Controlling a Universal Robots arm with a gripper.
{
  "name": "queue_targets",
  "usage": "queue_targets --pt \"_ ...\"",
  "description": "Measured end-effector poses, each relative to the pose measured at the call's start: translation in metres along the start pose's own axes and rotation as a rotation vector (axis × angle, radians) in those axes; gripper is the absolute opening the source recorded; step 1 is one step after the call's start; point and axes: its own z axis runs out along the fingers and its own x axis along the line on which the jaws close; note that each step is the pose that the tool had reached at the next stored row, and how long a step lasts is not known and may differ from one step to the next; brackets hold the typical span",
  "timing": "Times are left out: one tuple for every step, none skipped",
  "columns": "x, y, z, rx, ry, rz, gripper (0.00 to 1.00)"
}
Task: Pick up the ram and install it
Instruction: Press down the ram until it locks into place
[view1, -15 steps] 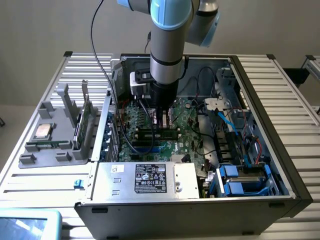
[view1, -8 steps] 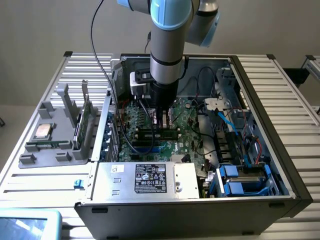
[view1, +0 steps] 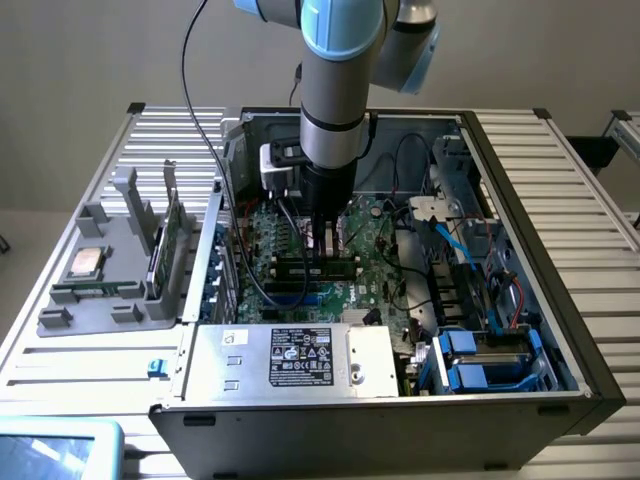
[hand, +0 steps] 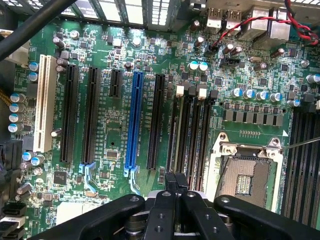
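Observation:
My gripper (view1: 326, 252) reaches straight down into the open computer case onto the green motherboard (view1: 268, 232). The ram (view1: 300, 267), a long dark stick with black chips, lies along the black memory slots right under the fingertips. In the wrist view the two fingers (hand: 169, 192) stand close together, and the ram (hand: 176, 140) runs edge-on away from them beside the black slots (hand: 200, 135). The gripper (hand: 175, 181) looks shut on the ram's top edge.
A grey holder (view1: 60, 318) on the exterior view's left carries a square silver processor chip (view1: 85, 262) and a tall green card (view1: 172, 235). Black cables (view1: 245, 270) hang beside the arm. The power supply (view1: 290, 358) and blue drive bays (view1: 480, 360) line the case front. An open processor socket (hand: 247, 180) sits beside the slots.

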Motion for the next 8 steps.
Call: queue_targets --pt "0.0000 0.0000 0.0000 -0.0001 0.0001 0.000 0.09" --pt "0.0000 0.0000 0.0000 -0.0001 0.0002 0.000 0.09" --pt "0.0001 0.0000 0.0001 0.0000 0.0001 0.000 0.09" --pt "0.0001 0.0000 0.0001 0.0000 0.0000 0.000 0.09" --pt "0.0002 0.0001 0.0001 0.0000 0.0000 0.000 0.09" --pt "0.0003 0.0001 0.0001 0.0000 0.0000 0.000 0.09" --pt "0.0004 0.0000 0.0002 0.0000 -0.0001 0.000 0.09" --pt "0.0006 0.0001 0.0002 0.0000 -0.0001 0.000 0.09"
